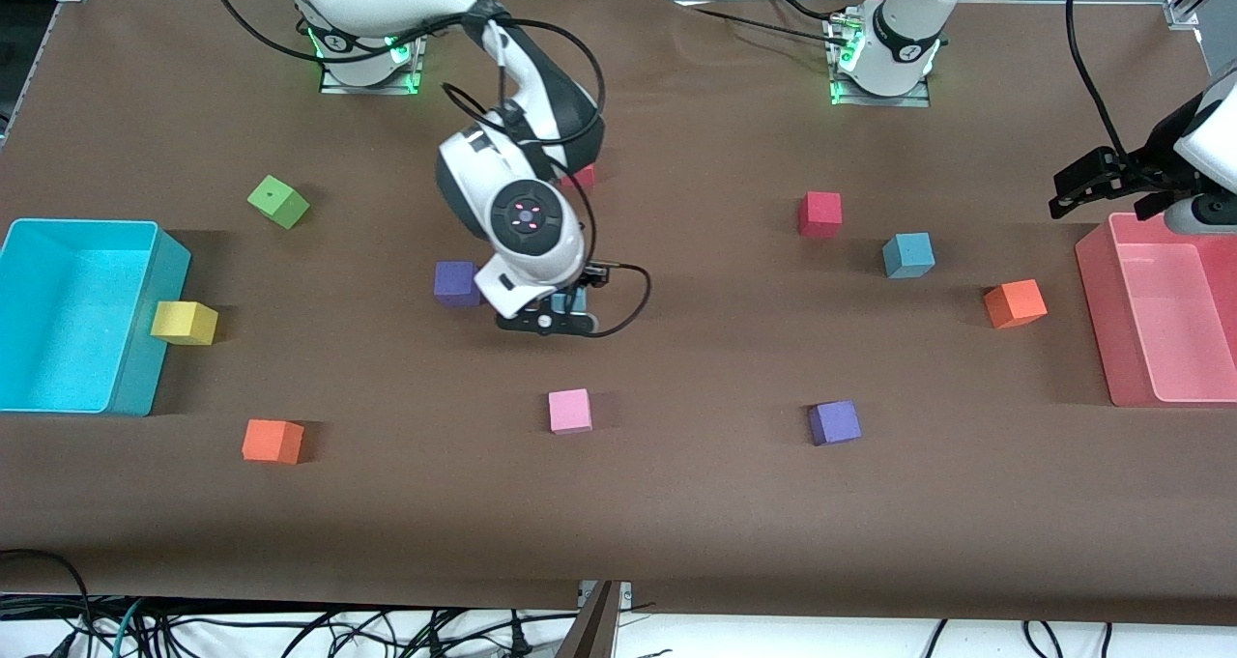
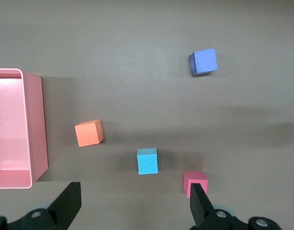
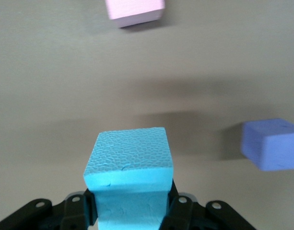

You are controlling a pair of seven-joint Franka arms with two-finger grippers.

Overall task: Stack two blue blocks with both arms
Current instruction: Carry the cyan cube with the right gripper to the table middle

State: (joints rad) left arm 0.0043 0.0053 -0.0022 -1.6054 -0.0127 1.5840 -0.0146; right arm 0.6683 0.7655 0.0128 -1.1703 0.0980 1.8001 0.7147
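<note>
My right gripper [image 1: 565, 318] is shut on one light blue block [image 1: 578, 300] and holds it well above the table's middle, beside a purple cube [image 1: 456, 283]. In the right wrist view the block [image 3: 130, 175] fills the space between the black fingers [image 3: 77, 208]. The other blue block [image 1: 908, 255] rests on the table toward the left arm's end; it also shows in the left wrist view [image 2: 147, 161]. My left gripper [image 1: 1071, 191] hangs open and empty in the air by the pink bin [image 1: 1097, 320]; its fingers [image 2: 70, 199] stand wide apart.
A red cube [image 1: 819, 214] and an orange cube [image 1: 1015, 303] lie near the free blue block. A second purple cube [image 1: 835, 422] and a pink cube [image 1: 569, 411] lie nearer the front camera. A cyan bin [image 1: 145, 368], plus green [image 1: 277, 201], yellow [image 1: 184, 322] and orange [image 1: 272, 441] cubes, are at the right arm's end.
</note>
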